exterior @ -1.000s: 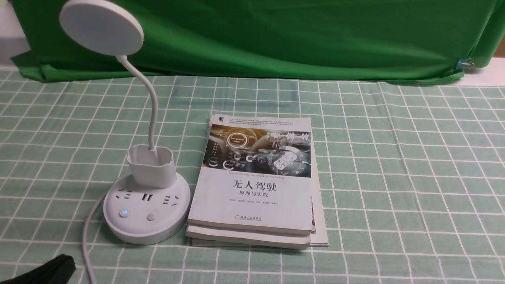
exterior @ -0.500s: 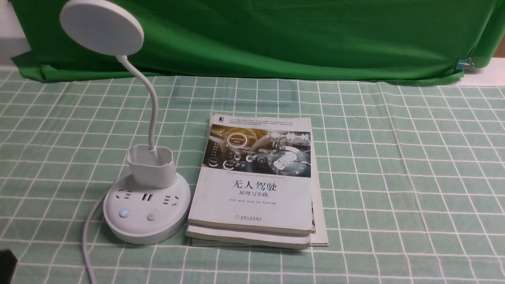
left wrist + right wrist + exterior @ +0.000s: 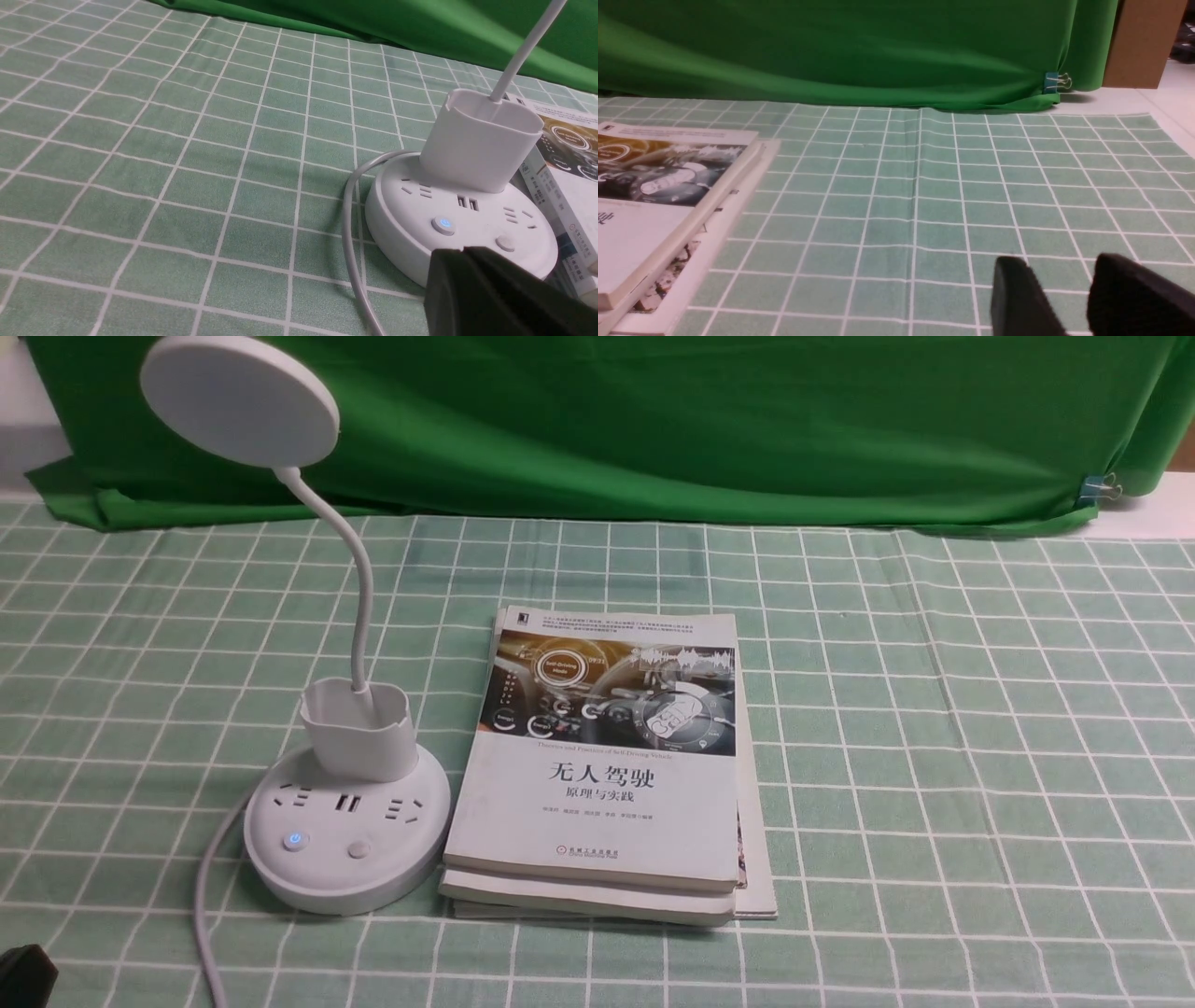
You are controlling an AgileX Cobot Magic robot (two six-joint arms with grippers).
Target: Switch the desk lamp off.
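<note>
The white desk lamp stands at the front left of the table. Its disc head looks unlit. On its round base a left button glows blue and a plain button sits beside it. The base also shows in the left wrist view. My left gripper is shut and empty, just in front of the base and apart from it; only a black corner of it shows in the front view. My right gripper is open and empty above the cloth, right of the books.
A stack of books lies against the lamp base's right side. The lamp's white cord runs off the front edge. A green backdrop hangs behind the checked tablecloth.
My left gripper has drawn back toward the front left corner, from beside the cord to the frame's edge. The lamp and books have not moved.
</note>
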